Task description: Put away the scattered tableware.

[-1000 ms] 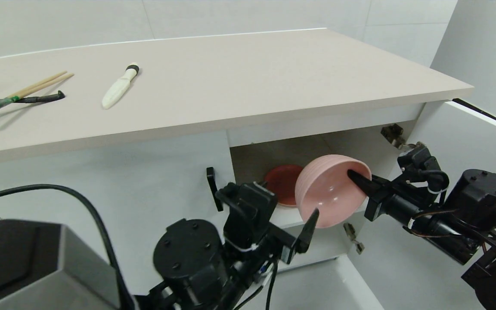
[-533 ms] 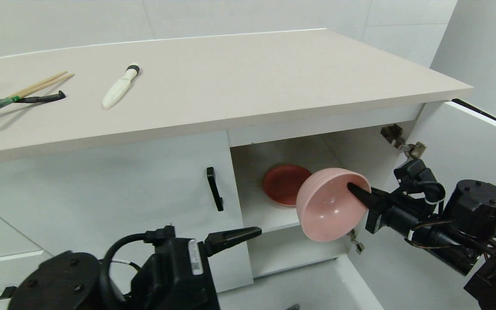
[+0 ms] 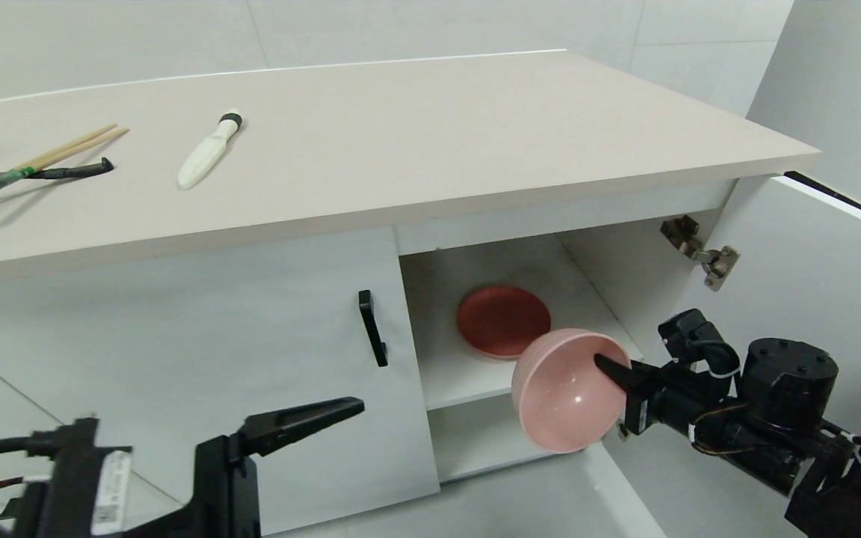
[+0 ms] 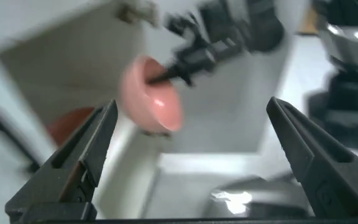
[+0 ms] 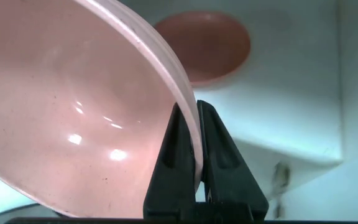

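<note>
**A:** Where is the pink bowl (image 3: 561, 392)?

**B:** The right hand (image 3: 604, 364) has it. The two fingers (image 5: 174, 155) are pinched tight on the rim, one inside the bowl and one outside. The bowl is tipped on its side with its mouth facing back toward the robot. It hangs in the air just in front of the open cabinet (image 3: 625, 261), about level with the front edge of the shelf (image 3: 460, 381).

**A:** Is it touching the shelf?

**B:** I cannot tell. From the head view its rim overlaps the near edge of the red plate (image 3: 503, 320), which lies flat on that shelf, further in.

**A:** And the left hand (image 4: 192, 106)?

**B:** It is spread wide and holds nothing. It sits low and to the left, in front of the closed door (image 3: 214, 336), well apart from the bowl. Its wrist view looks between its fingers toward the bowl and the right arm.

**A:** What is on the table (image 3: 438, 142)?

**B:** At the far left lies a pair of chopsticks (image 3: 42, 157) with green ends. A black utensil (image 3: 64, 172) lies against them. Near these is a white utensil (image 3: 208, 151) with a black band at its far end.

**A:** And the cabinet doors?

**B:** The right door (image 3: 812, 261) is swung open, with its hinge (image 3: 699, 250) showing. The closed door has a black handle (image 3: 372, 329).
</note>
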You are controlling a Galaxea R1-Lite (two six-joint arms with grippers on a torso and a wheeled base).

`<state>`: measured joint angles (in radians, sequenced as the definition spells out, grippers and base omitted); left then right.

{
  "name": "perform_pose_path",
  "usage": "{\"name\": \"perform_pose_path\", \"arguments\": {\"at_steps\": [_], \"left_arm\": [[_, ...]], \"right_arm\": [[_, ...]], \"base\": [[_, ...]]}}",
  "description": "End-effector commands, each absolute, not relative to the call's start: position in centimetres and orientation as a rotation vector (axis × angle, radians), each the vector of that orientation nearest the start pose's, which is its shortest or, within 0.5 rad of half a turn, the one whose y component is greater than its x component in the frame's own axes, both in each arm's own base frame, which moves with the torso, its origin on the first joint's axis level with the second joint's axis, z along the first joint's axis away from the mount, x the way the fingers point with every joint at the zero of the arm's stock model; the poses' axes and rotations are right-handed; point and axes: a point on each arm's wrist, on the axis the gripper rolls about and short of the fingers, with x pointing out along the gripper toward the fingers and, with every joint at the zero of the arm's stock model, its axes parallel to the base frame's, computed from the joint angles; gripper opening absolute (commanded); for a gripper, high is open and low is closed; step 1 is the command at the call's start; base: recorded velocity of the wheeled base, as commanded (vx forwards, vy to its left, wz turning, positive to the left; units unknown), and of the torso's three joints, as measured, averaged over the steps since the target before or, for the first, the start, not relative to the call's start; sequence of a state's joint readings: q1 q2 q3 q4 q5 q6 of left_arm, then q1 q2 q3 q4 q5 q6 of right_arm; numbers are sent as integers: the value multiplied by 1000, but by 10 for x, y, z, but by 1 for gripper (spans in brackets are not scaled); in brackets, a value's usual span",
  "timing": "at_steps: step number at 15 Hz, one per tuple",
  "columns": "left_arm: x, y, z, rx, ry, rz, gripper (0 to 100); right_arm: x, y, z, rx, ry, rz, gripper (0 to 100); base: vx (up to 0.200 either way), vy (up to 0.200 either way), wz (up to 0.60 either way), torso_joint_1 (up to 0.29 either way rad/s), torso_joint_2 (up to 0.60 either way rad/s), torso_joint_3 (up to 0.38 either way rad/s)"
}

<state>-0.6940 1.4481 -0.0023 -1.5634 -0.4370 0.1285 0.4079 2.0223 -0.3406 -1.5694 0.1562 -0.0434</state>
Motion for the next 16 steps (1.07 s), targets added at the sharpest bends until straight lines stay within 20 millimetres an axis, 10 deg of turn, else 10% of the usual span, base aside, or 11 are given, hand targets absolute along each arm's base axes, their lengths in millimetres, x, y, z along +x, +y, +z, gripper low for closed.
{"name": "perform_pose_path", "arguments": {"at_steps": [1,7,16], "left_arm": [[101,-90,164,77,-291,-970,100],[40,-26,155,92,-228,-676,100],[-3,-2,94,42,75,-179,100]], "right_arm": [[270,118,69,-36,121,557,0],[306,127,79,41,31,541,0],[357,152,98,36,85,547,0]], "base": [[0,0,0,0,0,0],[0,0,0,0,0,0],[0,0,0,0,0,0]]}}
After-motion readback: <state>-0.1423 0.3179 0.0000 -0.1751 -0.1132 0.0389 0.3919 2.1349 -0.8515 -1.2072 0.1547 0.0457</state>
